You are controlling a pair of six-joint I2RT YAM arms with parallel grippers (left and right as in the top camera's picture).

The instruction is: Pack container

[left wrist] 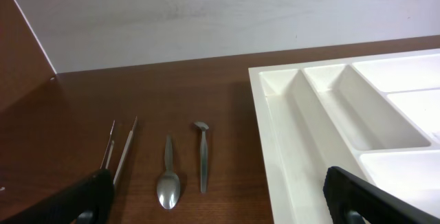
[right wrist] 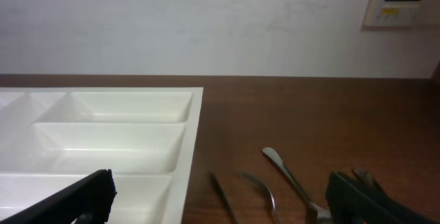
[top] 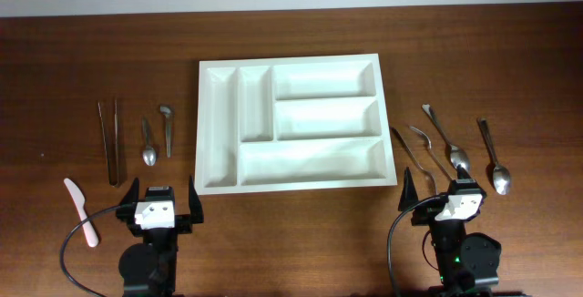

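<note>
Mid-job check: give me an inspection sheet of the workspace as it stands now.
Surface: brown wooden table.
Job's things: white tray, all five compartments empty. On its left lie tweezers, a spoon, a small utensil and a pink knife. On its right lies a group of metal cutlery.
Clutter: nothing seen.
Grippers: left gripper and right gripper both open and empty, at the near edge.
Cables: black cable looping beside each arm base.
Surroundings: white wall with a wall panel.
</note>
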